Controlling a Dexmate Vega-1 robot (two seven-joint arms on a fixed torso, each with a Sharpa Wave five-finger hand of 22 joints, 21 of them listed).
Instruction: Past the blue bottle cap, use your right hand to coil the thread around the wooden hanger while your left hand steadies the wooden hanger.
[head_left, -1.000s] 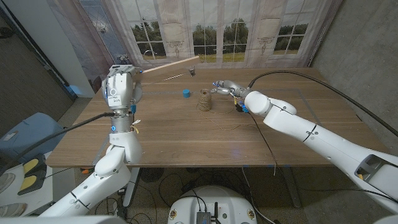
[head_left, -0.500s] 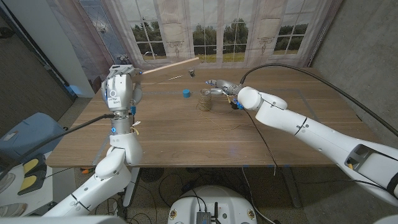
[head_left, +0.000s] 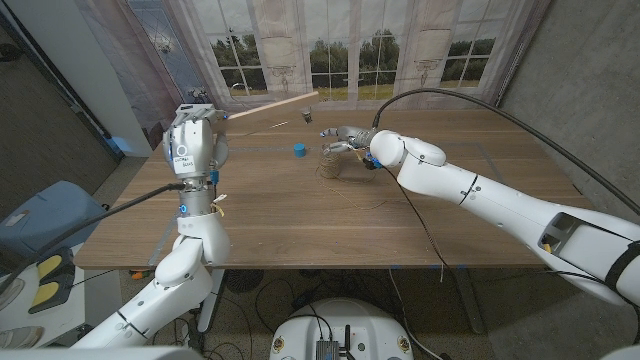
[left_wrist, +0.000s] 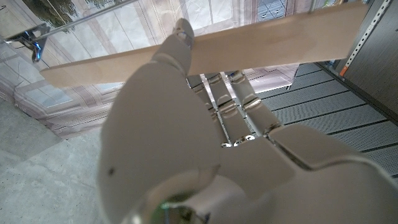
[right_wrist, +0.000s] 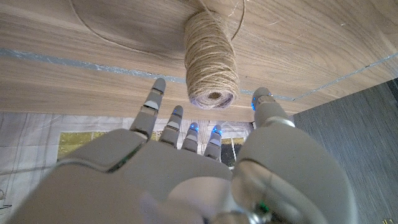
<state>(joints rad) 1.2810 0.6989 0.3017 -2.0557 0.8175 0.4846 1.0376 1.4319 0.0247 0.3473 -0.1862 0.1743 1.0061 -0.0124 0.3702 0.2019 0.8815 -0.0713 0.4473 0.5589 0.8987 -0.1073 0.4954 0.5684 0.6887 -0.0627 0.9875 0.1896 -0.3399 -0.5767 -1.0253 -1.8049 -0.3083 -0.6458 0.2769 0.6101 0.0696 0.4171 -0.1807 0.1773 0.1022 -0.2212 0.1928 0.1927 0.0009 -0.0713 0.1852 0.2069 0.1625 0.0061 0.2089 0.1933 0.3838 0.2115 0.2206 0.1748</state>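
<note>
My right hand (head_left: 343, 138) is spread open by the spool of thread (head_left: 329, 160), fingers apart on either side of the spool's top and holding nothing; in the right wrist view (right_wrist: 186, 155) the spool (right_wrist: 211, 59) stands just past the fingertips, apart from them, its hollow core facing the palm. A loose strand of thread (head_left: 372, 205) trails from the spool across the table (head_left: 300, 230) toward me. My left hand (head_left: 193, 140) is raised well off to the spool's left and grips the near end of the wooden hanger (head_left: 272, 104); the left wrist view shows the fingers (left_wrist: 239, 102) wrapped under the flat wooden bar (left_wrist: 261, 37), with a metal clip (left_wrist: 31, 37) at one end. The hanger's long axis runs from the left hand out toward the far side of the table, ending beyond the spool. The blue bottle cap (head_left: 299, 150) sits just left of the spool, between it and the left hand. The spool is just ahead of my right fingertips, so I judge the thread is the nearer target; whether the strand already touches the hanger I cannot tell at this size.
</note>
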